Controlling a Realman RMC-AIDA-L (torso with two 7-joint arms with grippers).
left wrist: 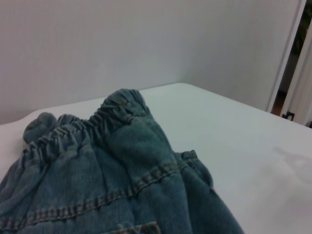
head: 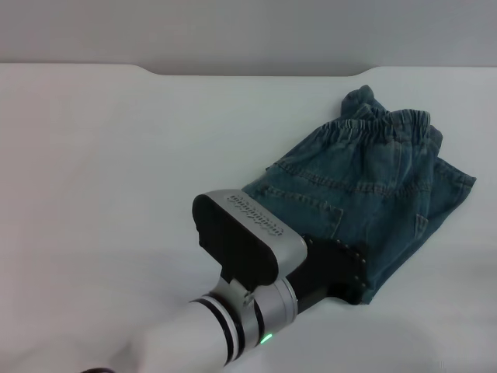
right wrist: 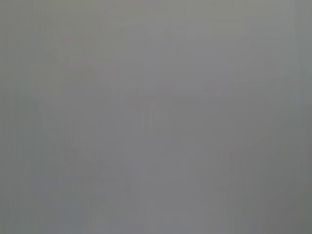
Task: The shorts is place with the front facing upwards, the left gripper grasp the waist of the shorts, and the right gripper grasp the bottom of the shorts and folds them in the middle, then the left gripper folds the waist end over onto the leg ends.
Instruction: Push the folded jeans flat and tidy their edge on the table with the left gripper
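Shorts: the shorts [head: 365,202] lay on the white table [head: 101,171], toward its far right part, already doubled lengthwise into one narrow bundle, a leg layer showing along the right side.
Waist: the waist [head: 388,124] pointed at the table's far edge; in my left wrist view its gathered elastic [left wrist: 80,129] bunched up in a hump, with stitched seams running below it.
Leg ends: the leg ends [head: 369,291] lay at the near end of the bundle, the part closest to the table's near edge, right beside my claw.
My left gripper: the left gripper [head: 342,272] sat low at the near end of the shorts, its black body against the denim by the hems; the arm came in from the near edge with its green light showing.
Claw state: I could not tell how far my fingers were parted or whether they had cloth between them; the wrist housing covered them from above, and my own camera saw only denim and table.
Why I was placed so: I judged I was lined up along the length of the bundle, looking from the hems toward the waistband, which suits the last fold of leg ends onto waist end, not yet done.
Right gripper: not to be seen anywhere; its camera showed only a blank grey surface.
In the way: nothing else lay on the table; only the humped waistband and the loose side layer might drag.
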